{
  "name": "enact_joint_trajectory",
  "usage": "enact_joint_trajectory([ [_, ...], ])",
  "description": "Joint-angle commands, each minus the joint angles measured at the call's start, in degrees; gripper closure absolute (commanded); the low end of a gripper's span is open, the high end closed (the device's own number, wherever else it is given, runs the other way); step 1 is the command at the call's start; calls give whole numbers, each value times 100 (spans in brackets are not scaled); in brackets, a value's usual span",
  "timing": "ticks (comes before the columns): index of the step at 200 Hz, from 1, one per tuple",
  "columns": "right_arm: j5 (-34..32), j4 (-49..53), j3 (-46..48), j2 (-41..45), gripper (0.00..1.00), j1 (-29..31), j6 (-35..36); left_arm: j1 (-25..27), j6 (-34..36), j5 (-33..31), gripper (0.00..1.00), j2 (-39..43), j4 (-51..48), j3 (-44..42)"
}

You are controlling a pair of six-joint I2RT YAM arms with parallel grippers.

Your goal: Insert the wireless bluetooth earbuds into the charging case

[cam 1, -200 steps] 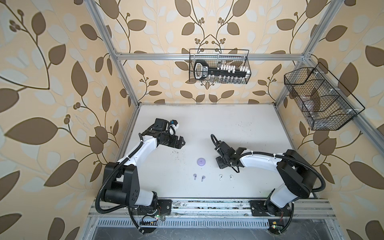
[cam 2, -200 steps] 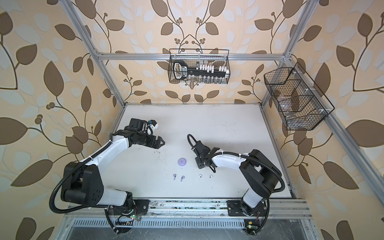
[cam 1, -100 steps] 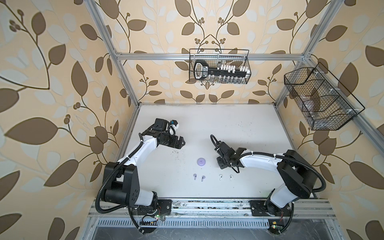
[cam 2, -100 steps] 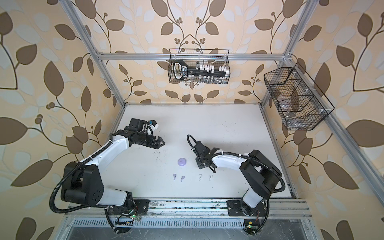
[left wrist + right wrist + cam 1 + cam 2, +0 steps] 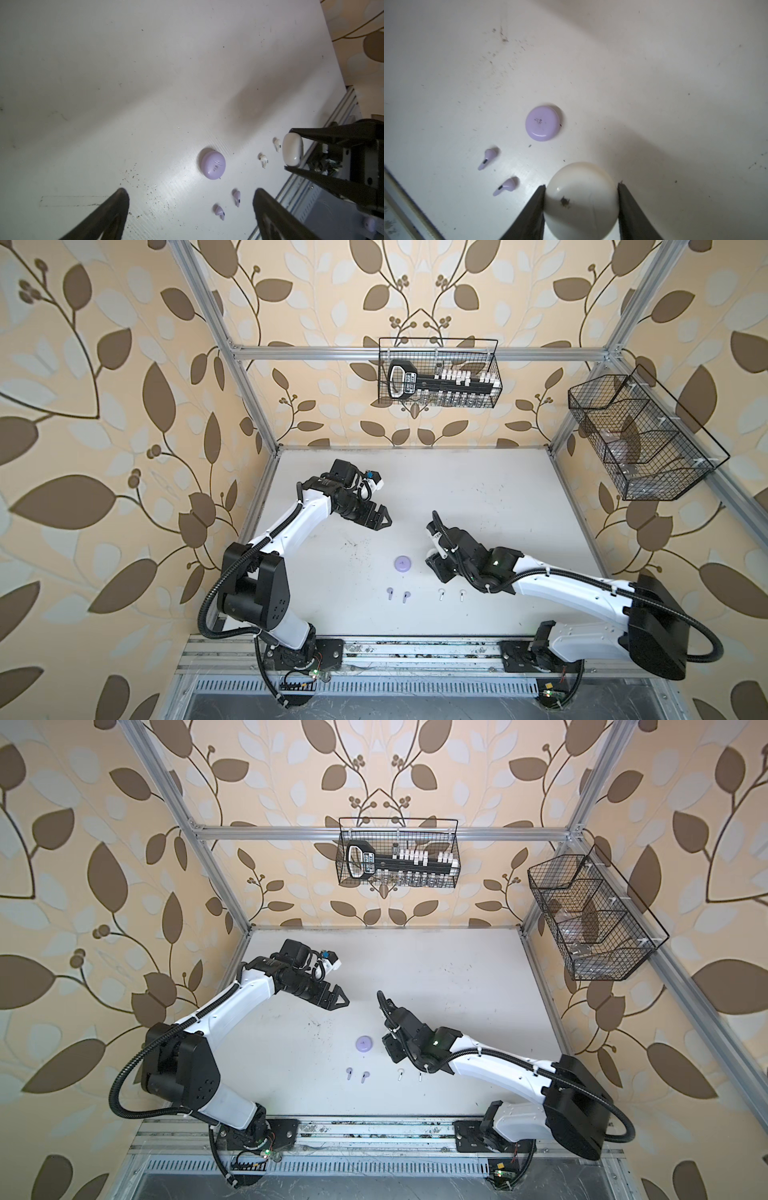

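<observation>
My right gripper (image 5: 581, 184) is shut on the round white charging case (image 5: 581, 201), with a jaw against each side. The same grip shows in the left wrist view, where the white case (image 5: 292, 151) sits between the black fingers. A shut lilac case (image 5: 402, 563) lies on the table just left of that gripper (image 5: 436, 568). Nearer the front edge, two lilac earbuds (image 5: 389, 593) (image 5: 405, 596) and two white earbuds (image 5: 441, 594) (image 5: 460, 594) lie in a row. My left gripper (image 5: 384, 517) hangs open and empty, well behind the lilac case.
The white table (image 5: 478, 489) has dark specks left of the lilac case. An aluminium rail (image 5: 415, 649) runs along the front edge. Two wire baskets (image 5: 438, 373) (image 5: 640, 439) hang on the back and right walls, above the work surface.
My right gripper's jaws have drawn in onto the white case. Both arms have moved and risen a little.
</observation>
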State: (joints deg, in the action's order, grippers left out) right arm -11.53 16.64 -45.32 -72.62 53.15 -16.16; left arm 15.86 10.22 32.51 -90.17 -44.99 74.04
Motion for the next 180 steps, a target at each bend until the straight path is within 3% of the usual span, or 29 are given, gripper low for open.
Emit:
enact_joint_trajectory([
  [1, -232, -303, -29, 207, 63, 241, 228, 131, 129, 1225, 6, -113, -863, 430],
  [26, -593, -480, -81, 274, 64, 407, 235, 269, -42, 1741, 9, -178, -989, 583],
  [93, -864, -805, -184, 373, 66, 688, 279, 903, -222, 2051, 14, -107, -765, 248],
  [180, -868, -1074, -388, 221, 69, 768, 212, 1010, -307, 2532, 21, -192, -742, 149],
])
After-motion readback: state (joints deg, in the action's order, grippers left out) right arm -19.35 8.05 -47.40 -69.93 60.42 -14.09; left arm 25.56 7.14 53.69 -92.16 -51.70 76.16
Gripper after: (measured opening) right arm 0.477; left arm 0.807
